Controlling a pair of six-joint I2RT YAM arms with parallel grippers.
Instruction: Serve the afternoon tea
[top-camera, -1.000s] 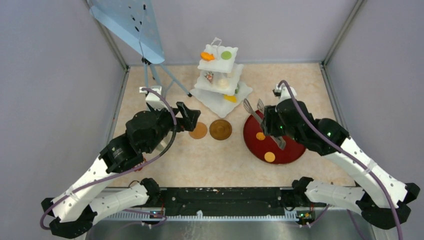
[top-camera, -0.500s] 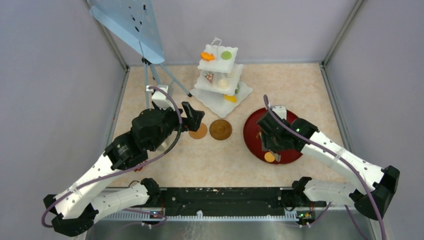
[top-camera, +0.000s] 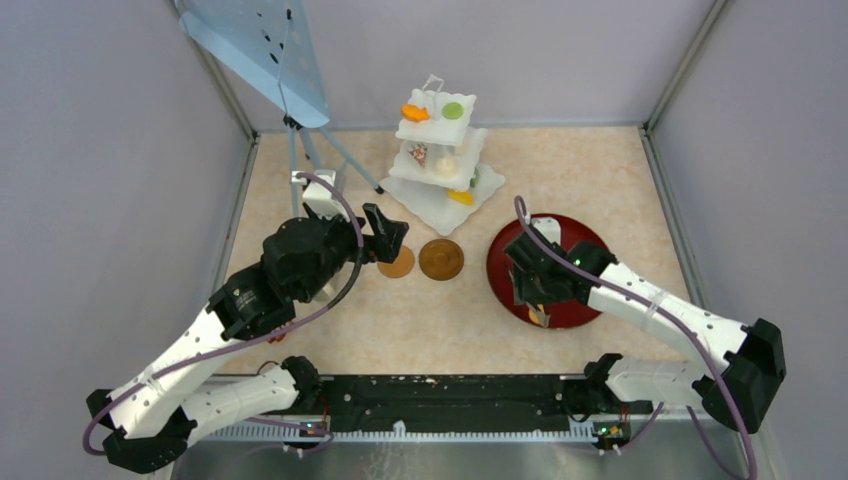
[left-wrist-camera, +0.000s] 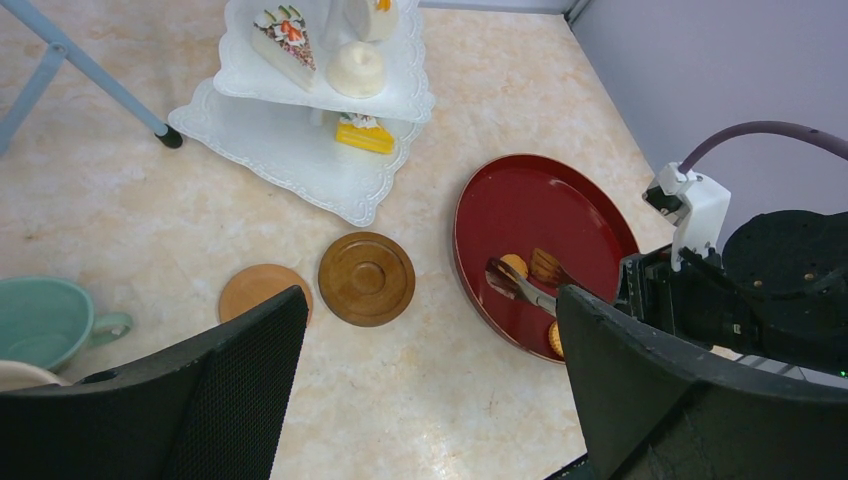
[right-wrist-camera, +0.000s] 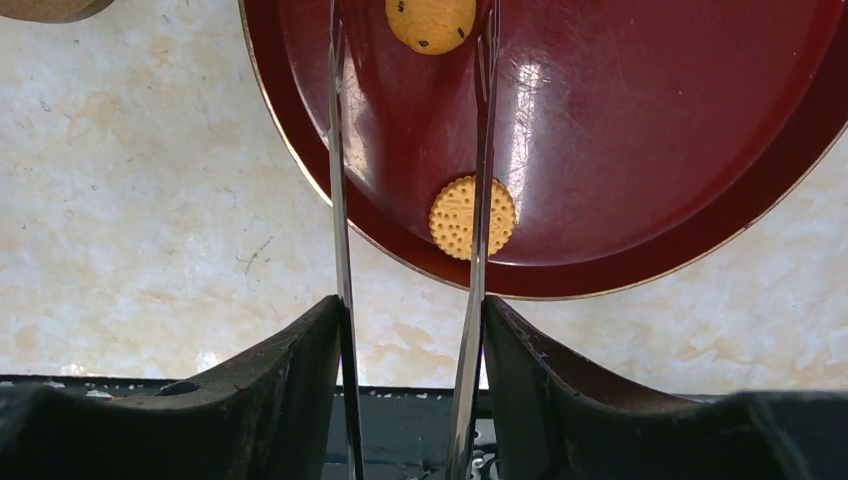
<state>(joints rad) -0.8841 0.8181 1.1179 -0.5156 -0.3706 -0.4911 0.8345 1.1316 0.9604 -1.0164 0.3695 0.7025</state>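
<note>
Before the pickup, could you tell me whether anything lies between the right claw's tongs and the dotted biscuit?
Nothing visible does. The right claw holds the tongs over the red tray; the dotted biscuit lies bare near its rim, one blade crossing it.

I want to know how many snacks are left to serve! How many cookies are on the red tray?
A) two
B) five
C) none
A: the right wrist view shows just two on the dark-red tray, a chocolate-chip cookie and a dotted biscuit, the biscuit partly behind one arm of the metal tongs.
</note>
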